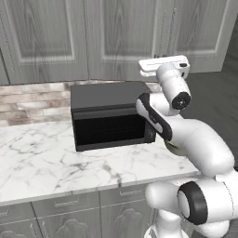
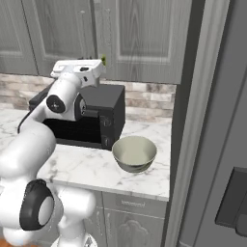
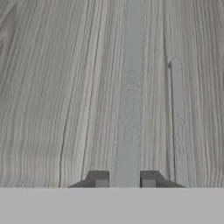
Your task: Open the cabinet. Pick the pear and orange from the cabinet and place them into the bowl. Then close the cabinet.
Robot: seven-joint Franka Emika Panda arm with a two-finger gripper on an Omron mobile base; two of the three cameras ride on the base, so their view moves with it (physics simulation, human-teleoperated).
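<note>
Cabinet [image 1: 116,37] fills the top of both base views, doors shut; pear and orange presumably inside, can't see them. Claw [image 3: 124,179] sits at the bottom centre of the hand view, tips clearly spread apart with a wide gap, pinching nothing visible, pointed straight at the door face. Slim vertical handle [image 3: 177,118] runs between the tips in the hand view, with a second one to the right. Judgement: door is rigid, hinged, light to swing, but the panel is flat with no purchase, so the handle is the only grab point; take it mid-length, tips kept spread. Bowl [image 2: 134,153] waits on the marble bench [image 2: 91,166], lower centre of the right base view, just right of the microwave [image 2: 94,116]; stiff, stable target.
</note>
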